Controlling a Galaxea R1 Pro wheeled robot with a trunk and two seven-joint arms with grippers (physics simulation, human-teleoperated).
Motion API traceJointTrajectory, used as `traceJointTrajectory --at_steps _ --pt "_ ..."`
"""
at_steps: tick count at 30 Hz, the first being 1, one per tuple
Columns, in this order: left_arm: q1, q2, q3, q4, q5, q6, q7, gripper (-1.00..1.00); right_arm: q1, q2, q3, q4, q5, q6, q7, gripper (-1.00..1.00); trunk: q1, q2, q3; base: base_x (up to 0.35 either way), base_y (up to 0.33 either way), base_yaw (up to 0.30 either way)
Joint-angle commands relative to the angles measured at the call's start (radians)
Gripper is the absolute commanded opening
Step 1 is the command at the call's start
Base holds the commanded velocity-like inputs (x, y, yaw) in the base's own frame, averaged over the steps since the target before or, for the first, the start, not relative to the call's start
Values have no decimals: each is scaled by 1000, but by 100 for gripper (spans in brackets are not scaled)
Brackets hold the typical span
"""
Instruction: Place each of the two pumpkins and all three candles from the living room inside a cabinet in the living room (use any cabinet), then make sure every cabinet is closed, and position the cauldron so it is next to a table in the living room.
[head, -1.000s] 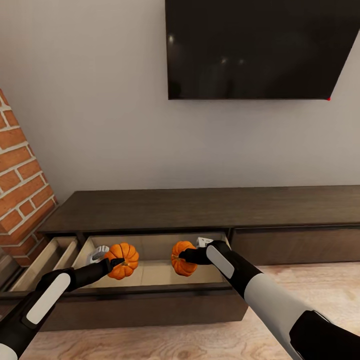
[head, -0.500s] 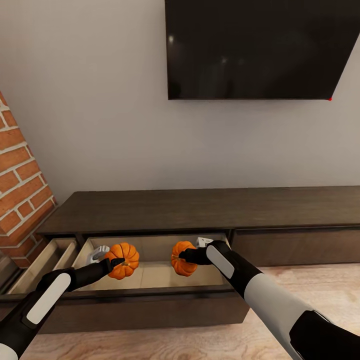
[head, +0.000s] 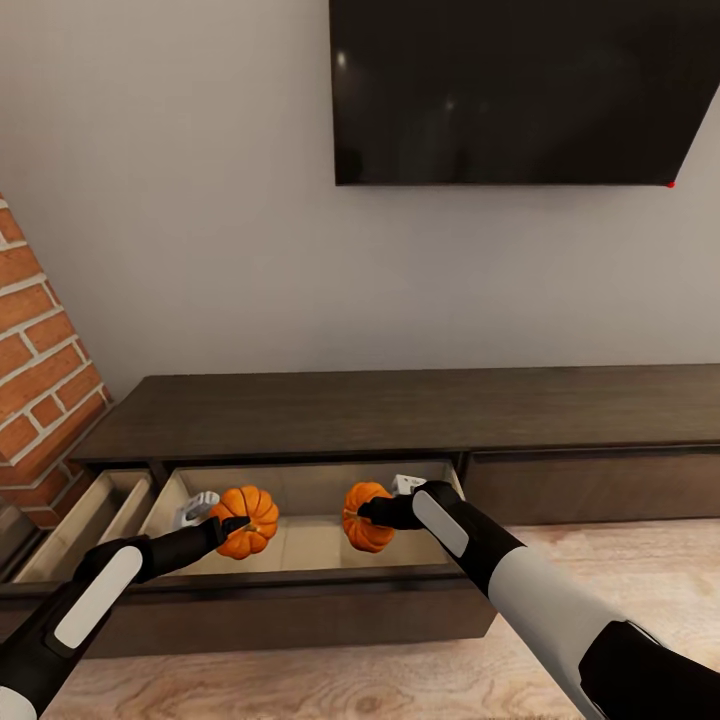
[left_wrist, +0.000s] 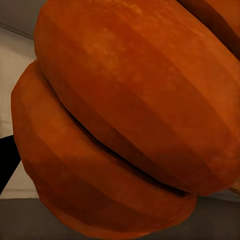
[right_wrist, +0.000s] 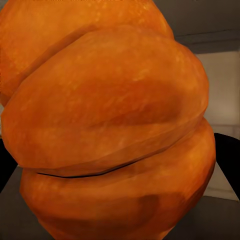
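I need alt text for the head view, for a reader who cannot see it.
Two robot arms each hold an orange pumpkin, left and right, over the open pale drawer of a long dark-brown cabinet. A black TV hangs above; a brick column stands at left.

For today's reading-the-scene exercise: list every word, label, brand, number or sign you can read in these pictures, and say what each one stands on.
None: no readable text appears in any view.
The television screen is dark, with no logo to be made out; a tiny red dot sits at its lower right corner.
The pumpkins, cabinet and brick wall carry no lettering.
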Motion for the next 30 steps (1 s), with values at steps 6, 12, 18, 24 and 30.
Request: traceJointTrajectory --at_steps 6,12,18,24,30 --pt "-1 -4 -2 0 -3 -1 2 -100 -1 -1 4 -1 -10 0 -12 -100 0 0 -1 0 0 0" --pt "-3 -38 2 0 -86 -8 12 -100 -1 -1 4 -1 -10 0 -12 -100 0 0 -1 0 0 0" --pt "-9 -109 7 0 -165 -11 175 -100 -1 -1 3 -1 -9 0 -12 -100 0 0 -1 0 0 0" --pt "-25 -126 7 0 -173 -12 210 -100 -1 0 3 -1 -9 0 -10 -100 2 -2 -24 0 0 0" --pt "-35 -128 7 0 -193 -33 213 -100 -1 1 3 -1 -9 0 -10 -100 2 -2 -24 0 0 0"
